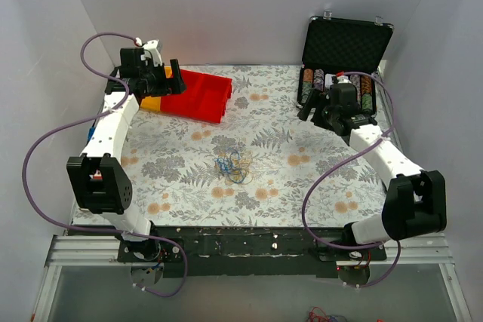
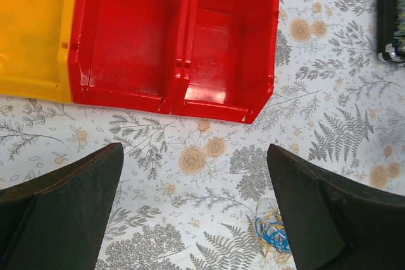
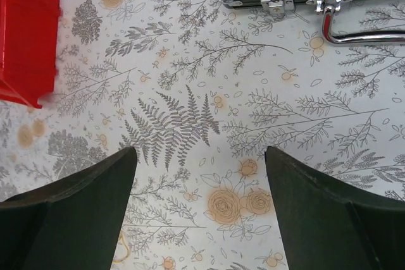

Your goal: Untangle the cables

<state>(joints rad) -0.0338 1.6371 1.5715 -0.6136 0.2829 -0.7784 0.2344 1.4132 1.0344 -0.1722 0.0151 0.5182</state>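
Observation:
The cables [image 1: 232,167] are a small tangle of thin blue, yellow-orange and whitish loops lying on the flowered cloth at mid-table. In the left wrist view the cables [image 2: 273,232] show at the bottom, partly hidden behind the right finger. A single yellow loop [image 3: 121,248] shows at the bottom of the right wrist view. My left gripper [image 1: 172,81] is open and empty, high over the red bins at the back left. My right gripper [image 1: 315,109] is open and empty at the back right, near the case. Both are far from the cables.
Two red bins [image 1: 198,96] and a yellow bin [image 1: 151,103] stand at the back left; they also show in the left wrist view [image 2: 177,42]. An open black case of poker chips [image 1: 346,54] stands at the back right, its latch and handle [image 3: 354,26] near my right gripper.

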